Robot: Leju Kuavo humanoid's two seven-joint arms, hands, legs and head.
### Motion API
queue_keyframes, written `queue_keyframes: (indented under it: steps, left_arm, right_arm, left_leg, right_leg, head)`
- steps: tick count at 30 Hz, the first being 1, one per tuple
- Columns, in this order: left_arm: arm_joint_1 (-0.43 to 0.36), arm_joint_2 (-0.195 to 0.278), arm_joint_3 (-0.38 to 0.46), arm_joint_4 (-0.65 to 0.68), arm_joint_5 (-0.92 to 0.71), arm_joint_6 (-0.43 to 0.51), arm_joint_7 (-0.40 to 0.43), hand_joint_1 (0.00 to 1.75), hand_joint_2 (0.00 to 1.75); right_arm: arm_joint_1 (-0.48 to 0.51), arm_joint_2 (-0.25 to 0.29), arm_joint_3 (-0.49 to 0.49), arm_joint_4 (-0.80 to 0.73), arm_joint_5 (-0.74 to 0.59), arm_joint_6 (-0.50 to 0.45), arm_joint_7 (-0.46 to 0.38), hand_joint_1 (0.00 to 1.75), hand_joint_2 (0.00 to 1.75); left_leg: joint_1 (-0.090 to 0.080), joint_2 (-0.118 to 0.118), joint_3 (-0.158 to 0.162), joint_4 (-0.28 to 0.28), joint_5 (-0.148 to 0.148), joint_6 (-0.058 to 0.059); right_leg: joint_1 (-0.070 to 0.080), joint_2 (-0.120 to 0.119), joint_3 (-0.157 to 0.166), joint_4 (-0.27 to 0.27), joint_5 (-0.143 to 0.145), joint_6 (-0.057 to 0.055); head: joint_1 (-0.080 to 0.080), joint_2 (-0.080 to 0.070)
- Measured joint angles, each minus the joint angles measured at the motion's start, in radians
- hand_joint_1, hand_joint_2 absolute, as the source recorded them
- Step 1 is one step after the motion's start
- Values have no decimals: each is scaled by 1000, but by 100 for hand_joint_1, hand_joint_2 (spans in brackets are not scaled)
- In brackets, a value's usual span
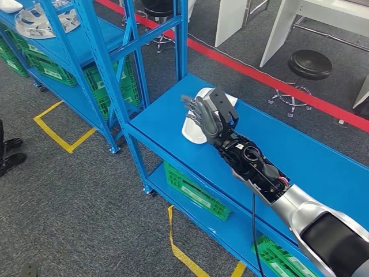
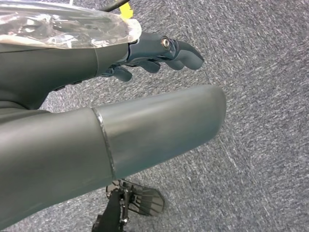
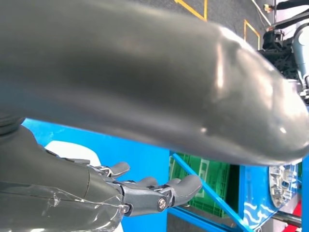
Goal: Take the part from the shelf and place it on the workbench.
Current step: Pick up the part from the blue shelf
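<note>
My right hand (image 1: 208, 115) hovers just above the white part (image 1: 194, 131) lying on the blue workbench (image 1: 304, 156), fingers spread, holding nothing.

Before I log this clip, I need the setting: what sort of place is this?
Probably a factory or workshop floor: blue steel shelving holding green crates, a blue workbench, and red and yellow marking tape on the grey carpet.

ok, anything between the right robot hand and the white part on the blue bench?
Nothing visible. In the head view the right robot hand sits directly over the white part on the blue workbench, fingers extended; whether they touch it is unclear.
</note>
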Motion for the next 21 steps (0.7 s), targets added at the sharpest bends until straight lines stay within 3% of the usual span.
queue_keyframes:
  steps: [13, 17, 21]
  left_arm:
    - [0, -1, 0, 0, -3, 0, 0, 0, 0]
    - [0, -1, 0, 0, -3, 0, 0, 0, 0]
    - [0, -1, 0, 0, -3, 0, 0, 0, 0]
  right_arm:
    - [0, 0, 0, 0, 0, -2, -1, 0, 0]
    - [0, 0, 0, 0, 0, -3, -1, 0, 175]
    - [0, 0, 0, 0, -4, -4, 0, 0, 175]
  left_leg:
    - [0, 0, 0, 0, 0, 0]
    - [0, 0, 0, 0, 0, 0]
    - [0, 0, 0, 0, 0, 0]
  right_leg:
    - [0, 0, 0, 0, 0, 0]
    - [0, 0, 0, 0, 0, 0]
    - [0, 0, 0, 0, 0, 0]
  head:
    - [0, 0]
    - [0, 0]
    - [0, 0]
